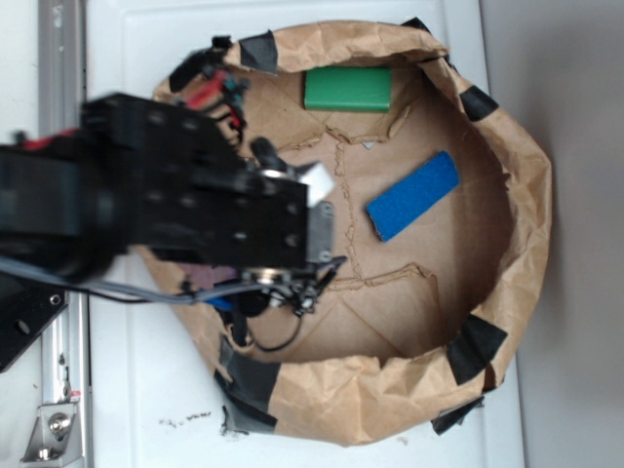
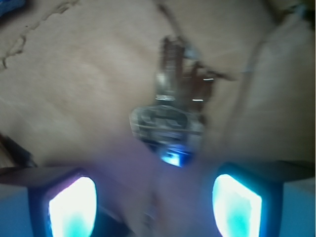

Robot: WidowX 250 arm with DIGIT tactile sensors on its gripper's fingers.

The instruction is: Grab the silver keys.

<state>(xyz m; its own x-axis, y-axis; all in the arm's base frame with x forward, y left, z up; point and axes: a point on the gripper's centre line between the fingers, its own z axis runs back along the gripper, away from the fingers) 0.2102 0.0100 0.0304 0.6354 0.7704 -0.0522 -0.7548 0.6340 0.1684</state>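
Silver keys (image 2: pixel 173 98), blue block (image 1: pixel 412 195) (green one (image 1: pixel 348 89)).

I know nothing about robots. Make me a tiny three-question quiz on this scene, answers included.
1. True or false: the silver keys lie ahead of the gripper, not yet between its fingers.
2. Which colours are the two blocks in the paper-lined basket?
3. The gripper is: A) open, B) shut on the keys.

Key: 1 true. 2 green block, blue block. 3 A.
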